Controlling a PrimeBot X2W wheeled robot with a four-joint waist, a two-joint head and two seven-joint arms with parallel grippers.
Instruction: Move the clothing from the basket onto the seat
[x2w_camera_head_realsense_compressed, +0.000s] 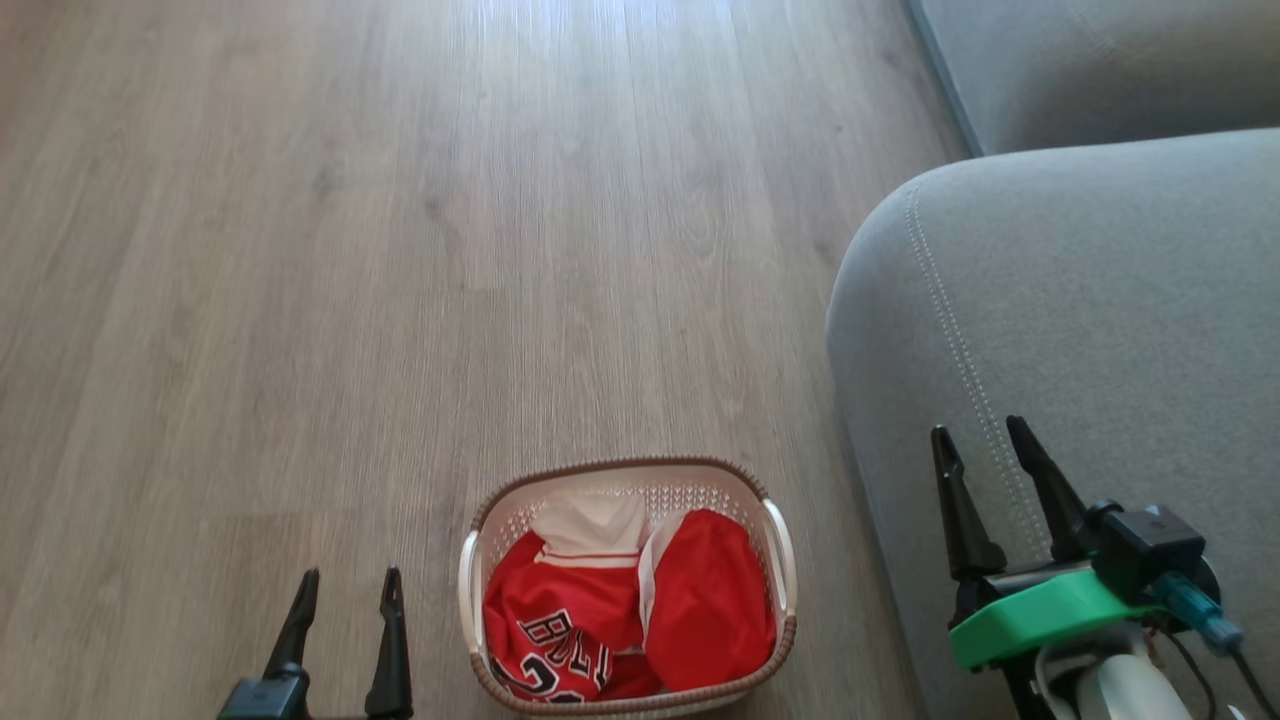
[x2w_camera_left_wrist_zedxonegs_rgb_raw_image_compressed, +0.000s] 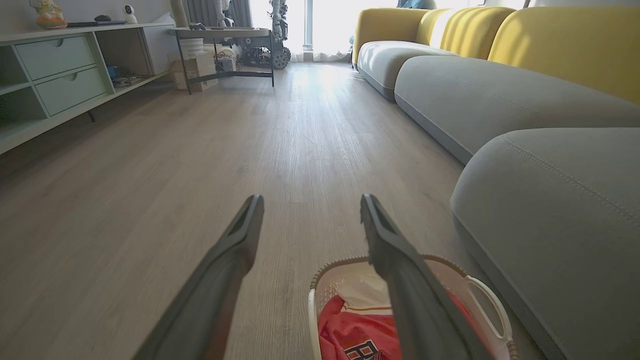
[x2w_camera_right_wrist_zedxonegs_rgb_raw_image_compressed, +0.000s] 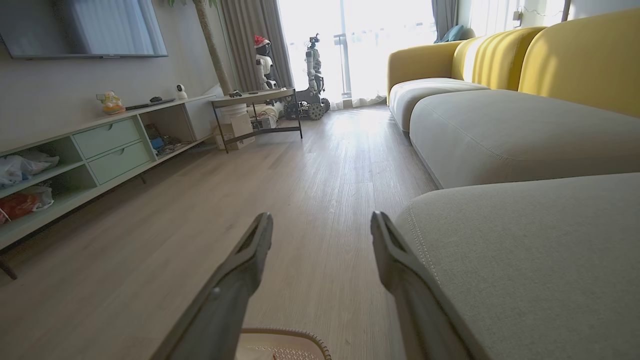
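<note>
The cream basket (x2w_camera_head_realsense_compressed: 778, 555) with a brown rim stands on the wood floor at the bottom centre of the head view. Inside it lie the red clothing: a jersey (x2w_camera_head_realsense_compressed: 560, 625) with black-and-white lettering and plain red shorts (x2w_camera_head_realsense_compressed: 710, 600). The grey seat (x2w_camera_head_realsense_compressed: 1080, 330) rises just right of the basket. My left gripper (x2w_camera_head_realsense_compressed: 345, 590) hangs open to the left of the basket, nothing between its fingers. My right gripper (x2w_camera_head_realsense_compressed: 985, 445) stands open over the seat's front corner. The left wrist view shows the basket (x2w_camera_left_wrist_zedxonegs_rgb_raw_image_compressed: 480, 295), jersey (x2w_camera_left_wrist_zedxonegs_rgb_raw_image_compressed: 355, 332) and seat (x2w_camera_left_wrist_zedxonegs_rgb_raw_image_compressed: 560, 210) past my open left gripper (x2w_camera_left_wrist_zedxonegs_rgb_raw_image_compressed: 310, 205).
More grey cushions (x2w_camera_left_wrist_zedxonegs_rgb_raw_image_compressed: 475, 95) with yellow backs (x2w_camera_left_wrist_zedxonegs_rgb_raw_image_compressed: 565, 45) run along the right. A pale green cabinet (x2w_camera_right_wrist_zedxonegs_rgb_raw_image_compressed: 100, 150), a dark-framed table (x2w_camera_right_wrist_zedxonegs_rgb_raw_image_compressed: 255, 107) and other robots (x2w_camera_right_wrist_zedxonegs_rgb_raw_image_compressed: 312, 75) by the window stand across the open wood floor (x2w_camera_head_realsense_compressed: 400, 250).
</note>
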